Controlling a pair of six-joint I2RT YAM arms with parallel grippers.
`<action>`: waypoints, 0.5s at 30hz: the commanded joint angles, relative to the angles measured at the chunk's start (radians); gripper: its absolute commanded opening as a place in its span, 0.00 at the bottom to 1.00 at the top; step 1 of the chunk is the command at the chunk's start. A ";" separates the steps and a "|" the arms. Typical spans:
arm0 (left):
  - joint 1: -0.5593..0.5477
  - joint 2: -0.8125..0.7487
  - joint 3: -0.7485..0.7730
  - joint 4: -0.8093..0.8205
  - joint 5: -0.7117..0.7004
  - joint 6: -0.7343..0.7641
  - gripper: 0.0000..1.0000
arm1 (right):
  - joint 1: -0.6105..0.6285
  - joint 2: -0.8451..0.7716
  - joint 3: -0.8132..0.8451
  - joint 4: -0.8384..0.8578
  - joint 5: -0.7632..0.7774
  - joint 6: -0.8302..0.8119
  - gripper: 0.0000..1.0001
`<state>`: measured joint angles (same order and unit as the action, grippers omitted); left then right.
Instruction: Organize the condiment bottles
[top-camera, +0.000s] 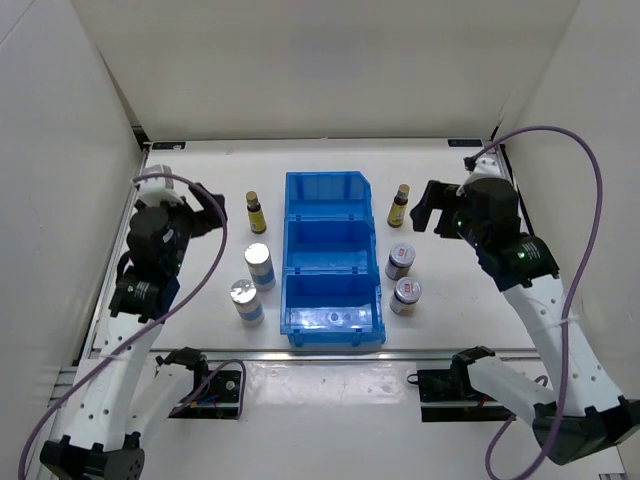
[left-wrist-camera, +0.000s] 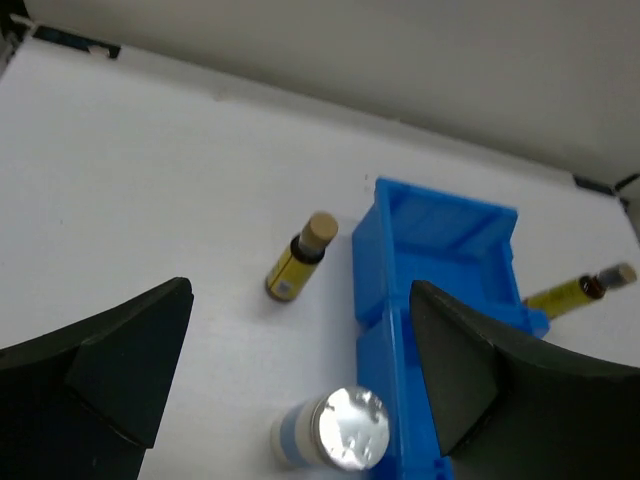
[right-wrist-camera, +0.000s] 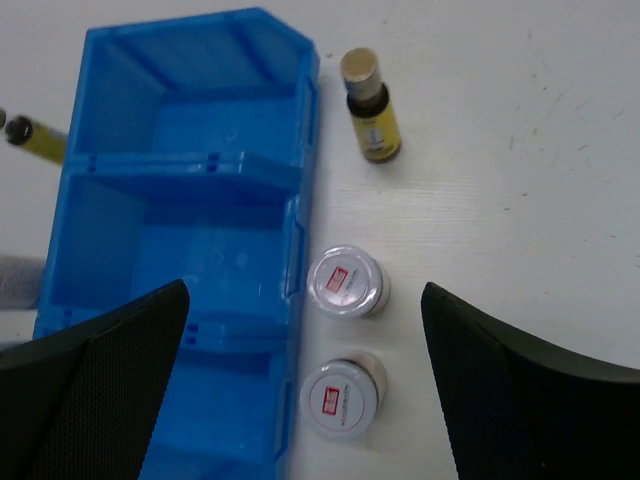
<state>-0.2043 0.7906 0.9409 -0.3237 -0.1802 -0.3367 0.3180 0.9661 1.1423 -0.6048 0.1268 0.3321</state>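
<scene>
- Six condiment bottles are out on the tabletop (top-camera: 320, 160) and none is in the blue three-compartment bin (top-camera: 333, 262), so I judge the organizing has not started.
- Left of the bin, the left brown bottle (top-camera: 254, 212) with its gold cap stands toward the far end. The far left jar (top-camera: 259, 266) and near left jar (top-camera: 246, 300) stand upright nearer to me, close to each other and just beside the bin wall.
- Right of the bin the layout mirrors that. The right brown bottle (top-camera: 400, 207) is at the far end, then come the far right jar (top-camera: 400, 260) and near right jar (top-camera: 406, 295), all upright and close to the bin.
- The bin's three compartments run from near to far, and all look empty to me. A pale glint in the near one I take for glare, not an object.
- My left pincer (left-wrist-camera: 300, 300) is spread wide and carries nothing. It hangs over the tabletop left of the bin's far end, and the left brown bottle sits ahead between its fingers in the wrist view.
- My right pincer (right-wrist-camera: 305, 300) is also spread wide and empty, and it looks down on the two right jars and the bin's right wall.
- All six bottles are left to move. I expect like goes with like, but I cannot tell which compartment suits which kind.
</scene>
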 joint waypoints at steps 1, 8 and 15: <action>-0.001 -0.037 -0.083 -0.075 0.099 -0.004 1.00 | 0.076 -0.041 0.039 -0.109 0.042 -0.028 1.00; -0.041 -0.057 -0.145 -0.127 -0.113 -0.126 1.00 | 0.081 -0.127 0.087 -0.345 0.113 0.207 0.92; -0.050 -0.048 -0.123 -0.138 0.061 -0.162 1.00 | 0.090 -0.130 0.025 -0.418 0.068 0.144 0.87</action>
<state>-0.2508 0.7483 0.7918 -0.4469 -0.1913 -0.4664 0.4000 0.8059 1.1816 -0.9516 0.2150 0.4866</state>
